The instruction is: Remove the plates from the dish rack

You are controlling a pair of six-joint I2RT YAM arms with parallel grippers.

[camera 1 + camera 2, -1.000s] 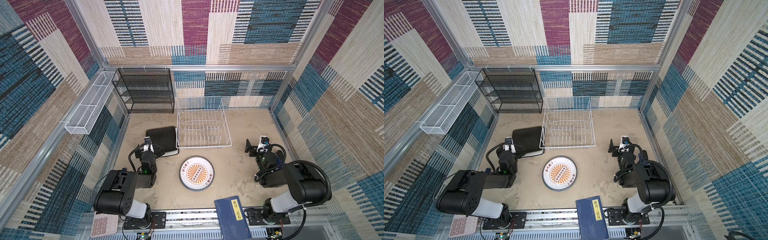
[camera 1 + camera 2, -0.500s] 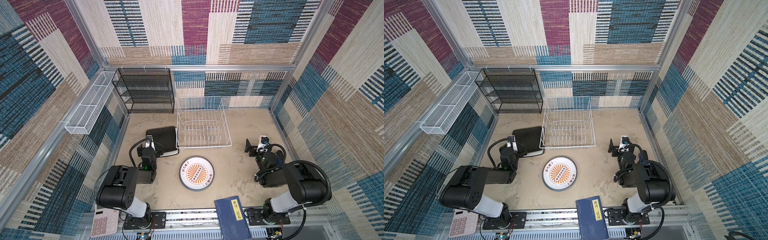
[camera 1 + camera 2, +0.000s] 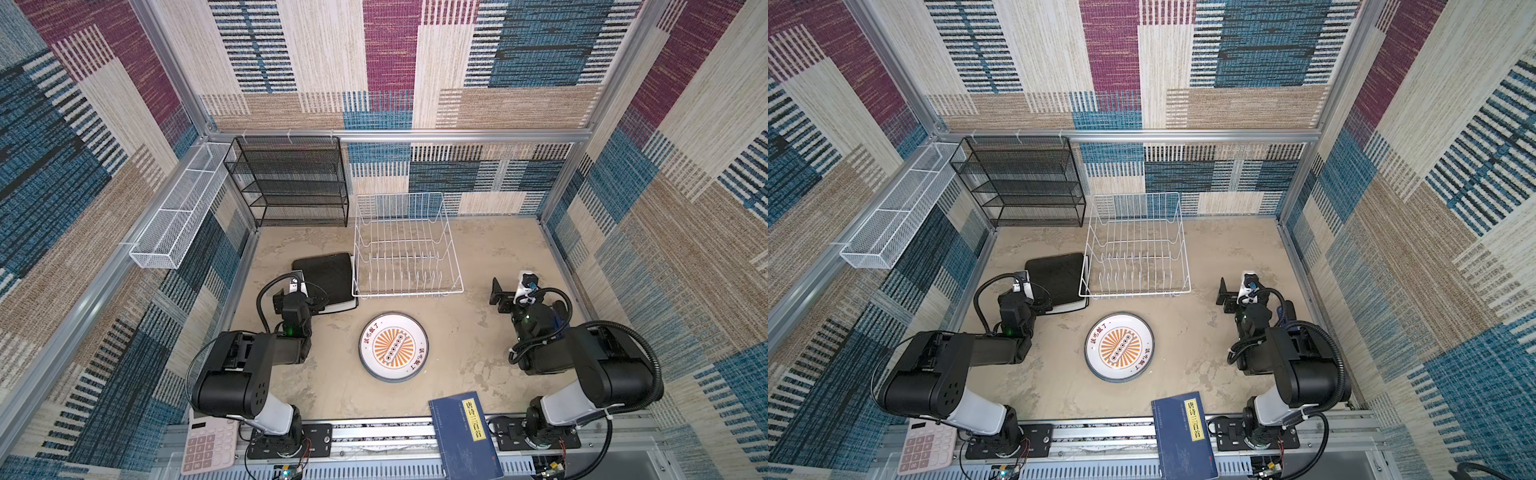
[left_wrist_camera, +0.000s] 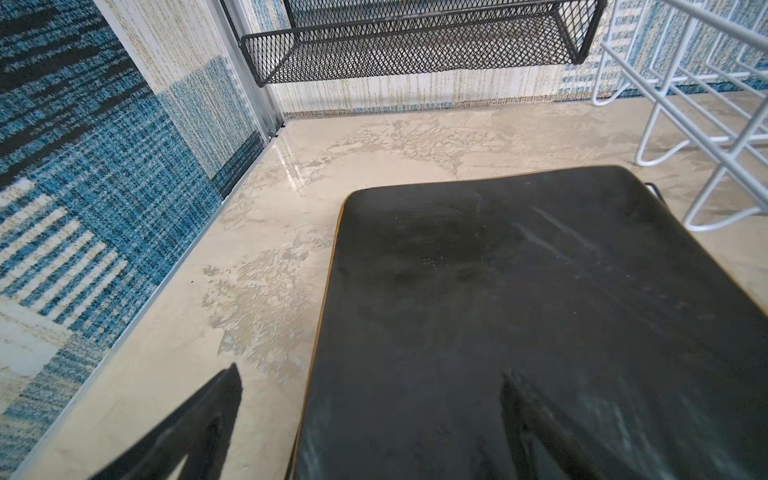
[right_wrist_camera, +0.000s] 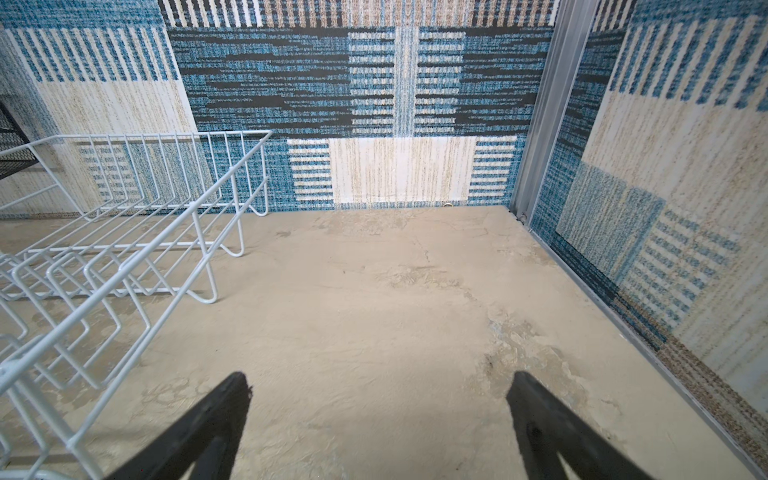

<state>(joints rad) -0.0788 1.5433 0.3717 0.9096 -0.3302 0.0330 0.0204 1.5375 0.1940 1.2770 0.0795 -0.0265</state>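
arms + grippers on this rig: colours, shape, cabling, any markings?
The left arm and right arm have bulky matte black housings on a white lower link. A black corrugated cable loops along each. A green LED glows near each wrist. The left gripper and right gripper have black tapered fingers. No markings legible.

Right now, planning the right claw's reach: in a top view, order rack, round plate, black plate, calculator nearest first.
1. rack, just left of the right claw
2. round plate, front centre
3. black plate, beyond the rack, left
4. calculator, front-left corner
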